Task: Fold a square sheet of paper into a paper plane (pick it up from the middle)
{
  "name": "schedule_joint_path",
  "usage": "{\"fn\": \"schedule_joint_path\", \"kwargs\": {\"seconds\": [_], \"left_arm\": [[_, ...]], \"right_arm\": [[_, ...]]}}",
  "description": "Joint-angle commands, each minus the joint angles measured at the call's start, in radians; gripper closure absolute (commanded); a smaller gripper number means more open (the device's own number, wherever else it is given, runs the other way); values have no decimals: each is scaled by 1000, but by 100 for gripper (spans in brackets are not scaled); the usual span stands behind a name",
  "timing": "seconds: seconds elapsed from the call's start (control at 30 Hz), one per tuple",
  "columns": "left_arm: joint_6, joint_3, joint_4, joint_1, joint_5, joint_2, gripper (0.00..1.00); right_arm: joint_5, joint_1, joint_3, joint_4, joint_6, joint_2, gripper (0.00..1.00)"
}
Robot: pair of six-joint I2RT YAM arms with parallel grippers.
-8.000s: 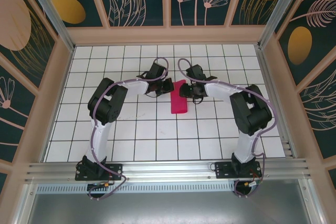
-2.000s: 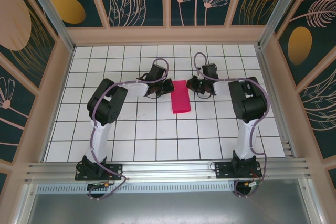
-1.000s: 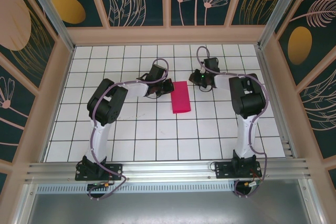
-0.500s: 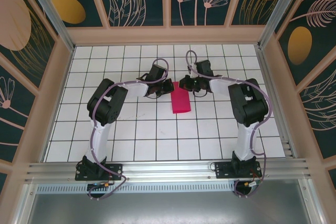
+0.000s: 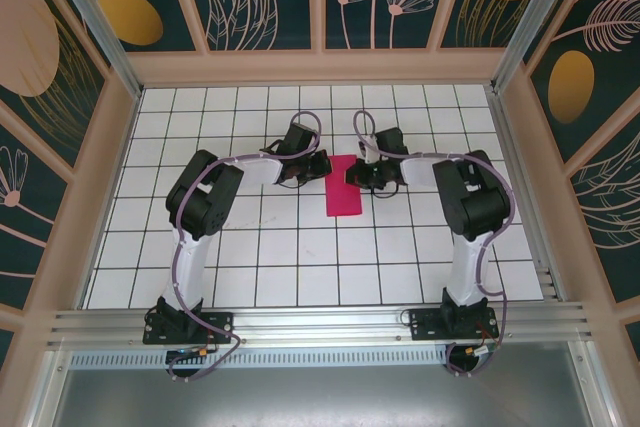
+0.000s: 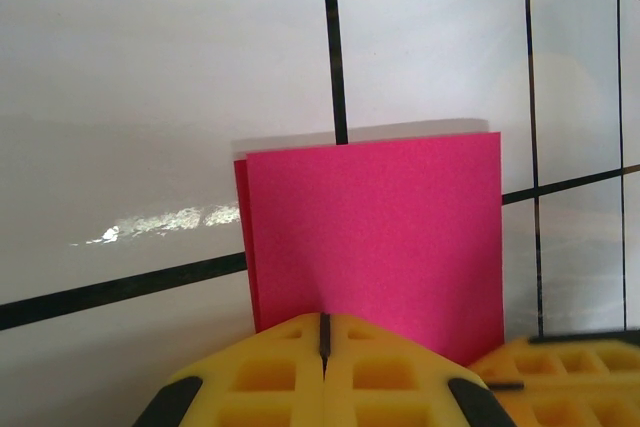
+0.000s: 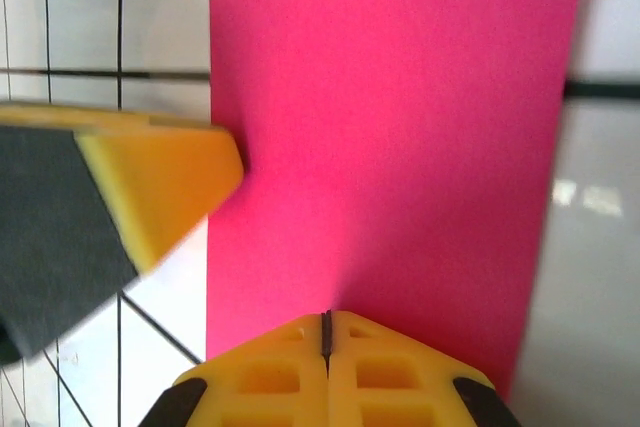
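Note:
The square sheet of paper [image 5: 343, 189] is magenta-pink and lies folded into a flat upright rectangle at the table's middle. My left gripper [image 5: 322, 166] is at its upper left edge, shut, with its yellow fingertips [image 6: 300, 347] resting on the paper [image 6: 380, 212]. My right gripper [image 5: 352, 175] is at the upper right edge, also shut, tips down on the paper [image 7: 400, 137]. In the right wrist view the left gripper's yellow finger [image 7: 160, 182] touches the sheet's far edge. The right gripper's finger [image 6: 560, 372] shows low right in the left wrist view. There is no paper plane.
The white gridded table [image 5: 300, 257] is boxed in by wooden walls [image 5: 320, 67]. An aluminium rail [image 5: 320, 322] runs along the near edge by the arm bases. Open tiles lie in front of the paper and to both sides.
My right gripper has swung in from behind and right of the sheet and come down on its upper right edge. The left gripper and the paper have stayed put.

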Motion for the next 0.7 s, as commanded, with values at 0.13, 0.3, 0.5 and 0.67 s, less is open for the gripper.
{"fn": "schedule_joint_path", "kwargs": {"seconds": [0.13,0.3,0.5,0.67], "left_arm": [[12,-82,-256,13,-167,136,100],[15,-77,-258,13,-170,133,100],[42,-11,-275,13,-149,108,100],[73,116,-301,14,-101,36,90]], "right_arm": [[10,2,-221,-127,-14,-162,100],[7,19,-297,-117,-9,-222,100],[24,29,-318,-75,18,-240,100],[75,98,-304,25,146,-210,100]]}}
